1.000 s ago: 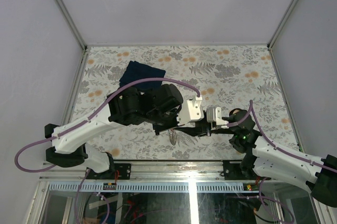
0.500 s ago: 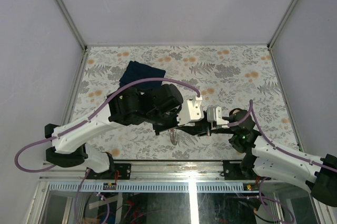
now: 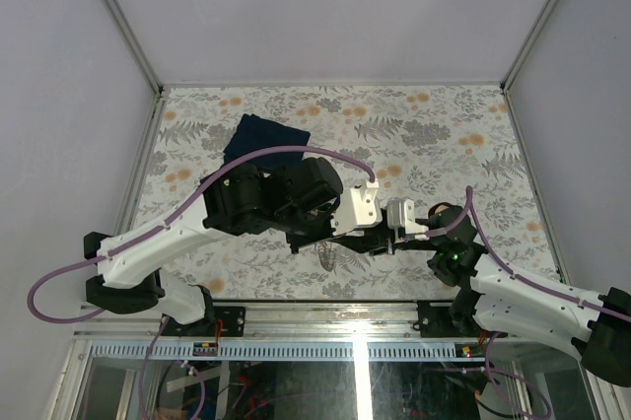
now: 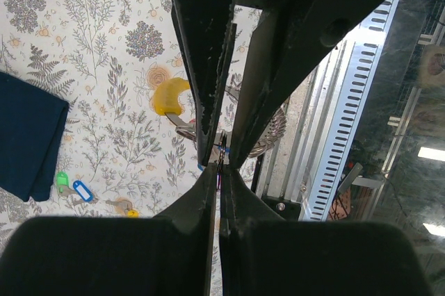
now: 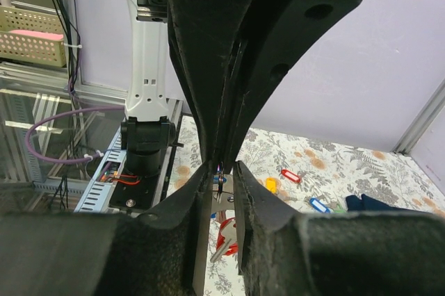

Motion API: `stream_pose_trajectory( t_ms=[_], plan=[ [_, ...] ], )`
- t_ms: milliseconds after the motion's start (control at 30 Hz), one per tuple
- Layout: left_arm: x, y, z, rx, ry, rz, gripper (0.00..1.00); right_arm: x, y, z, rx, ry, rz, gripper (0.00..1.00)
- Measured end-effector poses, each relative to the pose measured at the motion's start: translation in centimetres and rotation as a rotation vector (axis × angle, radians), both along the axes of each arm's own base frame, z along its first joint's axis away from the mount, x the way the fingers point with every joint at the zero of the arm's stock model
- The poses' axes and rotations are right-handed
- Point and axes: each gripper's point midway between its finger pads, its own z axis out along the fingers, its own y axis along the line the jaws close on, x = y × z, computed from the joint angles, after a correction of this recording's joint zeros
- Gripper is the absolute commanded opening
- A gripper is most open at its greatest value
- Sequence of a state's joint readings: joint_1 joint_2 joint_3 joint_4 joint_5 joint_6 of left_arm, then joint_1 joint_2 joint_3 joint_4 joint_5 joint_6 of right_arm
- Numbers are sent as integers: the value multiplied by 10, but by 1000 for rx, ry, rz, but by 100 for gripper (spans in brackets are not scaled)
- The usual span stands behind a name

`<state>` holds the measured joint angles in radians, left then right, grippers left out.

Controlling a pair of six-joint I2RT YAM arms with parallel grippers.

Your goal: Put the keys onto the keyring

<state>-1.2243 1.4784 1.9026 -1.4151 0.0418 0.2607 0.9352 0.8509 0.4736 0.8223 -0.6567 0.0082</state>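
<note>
left gripper (image 4: 220, 171): jaws pressed together on the keyring (image 4: 277, 129), held over the table (image 4: 104, 46) near its 6 o'clock edge | right gripper (image 5: 221, 171): jaws nearly together, grip unclear | yellow key (image 4: 169, 96) sat at the keyring's 10 o'clock | keyring judged light, stiff, slippery wire; pinch it flat and firmly, leaving the opening free
</note>
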Motion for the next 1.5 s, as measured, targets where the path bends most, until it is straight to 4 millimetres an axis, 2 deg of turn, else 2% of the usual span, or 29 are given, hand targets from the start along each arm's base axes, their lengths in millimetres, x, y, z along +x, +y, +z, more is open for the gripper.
stream_pose_trajectory(
  t_ms=[133,333,400,633,733,900,1200,1300,1500],
  plan=[
    [0,0,0,0,0,0,0,0,0,0,0,1,0,19],
    [0,0,0,0,0,-1,0,0,0,0,-1,4,2,0],
    [0,0,0,0,-1,-1,1,0,0,0,-1,7,2,0],
    [0,0,6,-56,-22,-9,18,-1,-2,4,10,20,-1,0],
    [-3,4,18,-133,-47,-15,23,-3,-4,7,18,19,1,0],
    [-11,10,40,-288,-84,-36,24,-6,-8,21,47,13,5,0],
    [-19,2,64,-608,-163,-86,29,-15,-17,56,144,9,24,0],
    [-23,1,80,-737,-200,-108,33,-18,-21,67,185,12,34,0],
    [-33,5,116,-954,-266,-158,34,-23,-29,92,278,15,51,0]
  ],
)
